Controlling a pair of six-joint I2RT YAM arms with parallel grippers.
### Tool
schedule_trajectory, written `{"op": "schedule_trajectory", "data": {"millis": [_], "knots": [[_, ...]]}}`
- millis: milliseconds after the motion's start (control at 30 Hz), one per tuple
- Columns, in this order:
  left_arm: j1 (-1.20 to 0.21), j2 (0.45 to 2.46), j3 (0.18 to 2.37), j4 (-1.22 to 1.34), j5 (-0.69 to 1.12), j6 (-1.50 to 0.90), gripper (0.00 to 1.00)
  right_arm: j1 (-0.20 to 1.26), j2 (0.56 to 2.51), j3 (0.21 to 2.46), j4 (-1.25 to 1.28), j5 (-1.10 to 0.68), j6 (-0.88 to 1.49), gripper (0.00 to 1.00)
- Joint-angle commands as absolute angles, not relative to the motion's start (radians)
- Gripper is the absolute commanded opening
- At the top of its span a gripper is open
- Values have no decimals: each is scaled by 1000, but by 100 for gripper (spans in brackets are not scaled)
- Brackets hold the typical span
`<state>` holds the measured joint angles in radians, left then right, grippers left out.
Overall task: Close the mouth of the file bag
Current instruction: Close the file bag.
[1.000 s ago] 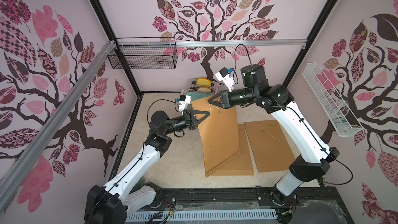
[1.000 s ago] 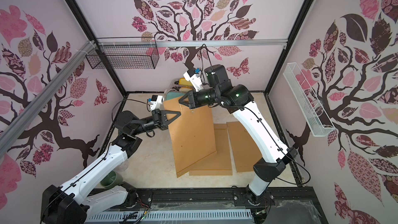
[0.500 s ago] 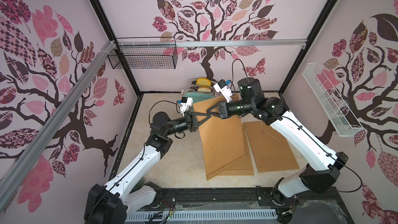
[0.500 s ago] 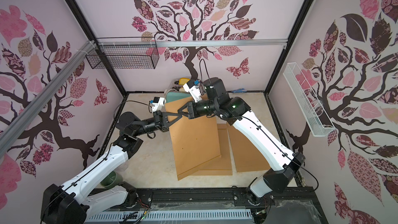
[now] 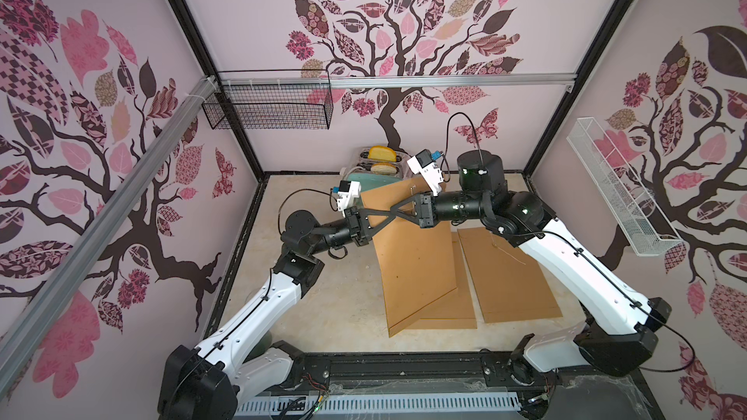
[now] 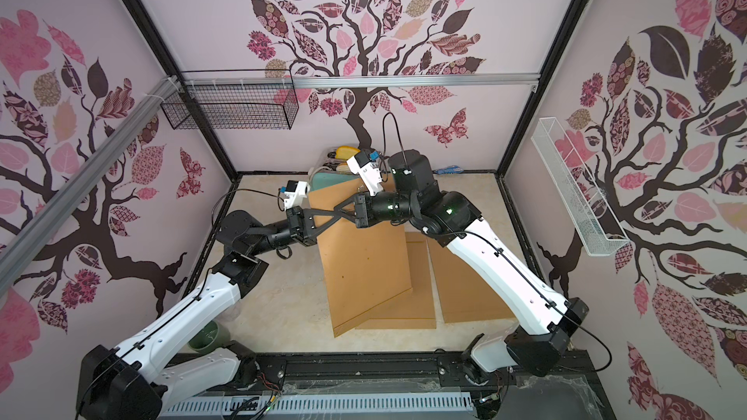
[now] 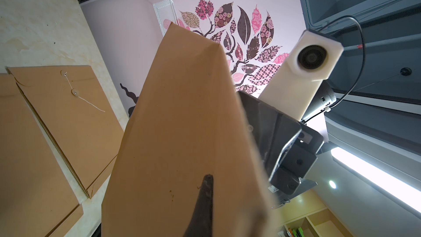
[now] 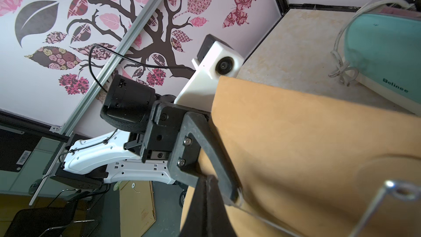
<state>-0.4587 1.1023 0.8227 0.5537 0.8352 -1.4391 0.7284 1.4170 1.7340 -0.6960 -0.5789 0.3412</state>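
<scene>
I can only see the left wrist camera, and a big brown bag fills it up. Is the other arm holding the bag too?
Observer: Yes. In both top views the right gripper pinches the file bag right beside the left gripper, with their tips almost meeting.
Operator: Is the whole bag up in the air?
Observer: Yes. Its bottom end slopes down over a second bag lying flat on the table, and it looks to be hanging clear of it.
Operator: What's behind it?
Observer: A mint-green toaster with bread slices in it, by the back wall.
</scene>
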Motion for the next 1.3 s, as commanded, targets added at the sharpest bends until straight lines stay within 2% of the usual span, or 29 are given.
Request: {"op": "schedule_trajectory", "data": {"millis": [0, 433, 900, 1033, 1067, 1100, 1167, 1267], "knots": [[-456, 1086, 841, 581, 821, -1422, 0, 730, 1399, 1810, -715, -573, 319, 0], [-455, 1103, 868, 577, 815, -1420, 0, 751, 1365, 1646, -621, -658, 402, 0], [-456, 1109, 885, 571, 805, -1416, 0, 761, 1211, 1442, -630, -568, 381, 0], [-455, 1108, 881, 574, 801, -1417, 0, 705, 1171, 1422, -628, -593, 410, 0], [-456, 1106, 881, 576, 801, -1416, 0, 678, 1164, 1405, -599, -628, 450, 4], [-455, 1105, 879, 578, 800, -1414, 0, 644, 1159, 1382, -535, -675, 516, 14], [-456, 1103, 875, 577, 796, -1414, 0, 626, 1154, 1363, -430, -705, 572, 19], [-456, 1106, 876, 577, 798, -1422, 0, 729, 1168, 1477, -593, -528, 283, 31]]}}
